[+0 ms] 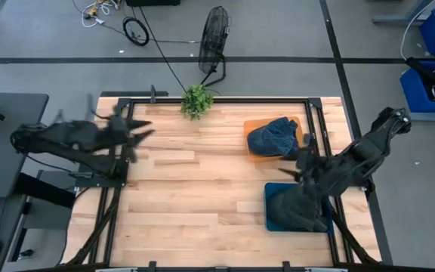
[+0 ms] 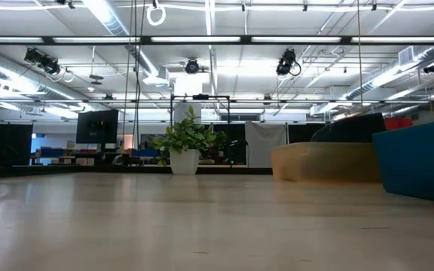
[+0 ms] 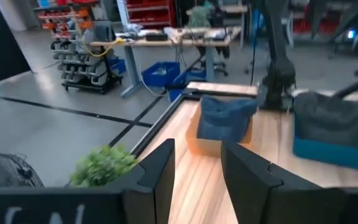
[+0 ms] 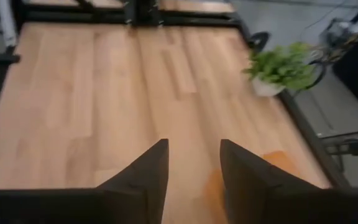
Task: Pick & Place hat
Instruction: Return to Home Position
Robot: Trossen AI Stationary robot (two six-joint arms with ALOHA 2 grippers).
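Wood table point(image 1: 195, 189), both arms over its side edges. Blue bin point(image 1: 268, 215) sits at the near right corner with the black caps point(image 1: 293, 213) heaped inside, a dark mound filling it to the rim; how many caps there are cannot be told. Just beyond it, toward the far edge, stands an orange bin point(image 1: 257, 157) holding a blue cap point(image 1: 274, 138). The two bins are close but apart. Right gripper point(image 4: 191, 177) hangs above the table by the gap between the bins, apparently just clear of the orange one. Its fingers are spread and hold nothing, pointing across the bare boards toward the left side. Left gripper point(image 3: 197, 180) is up at the left edge, well away from both bins, aimed across at them, and is likewise parted and empty. A small plant point(image 1: 196, 99) stands at the middle of the far edge. A fan point(image 1: 214, 34) is on the floor beyond it, off the table.
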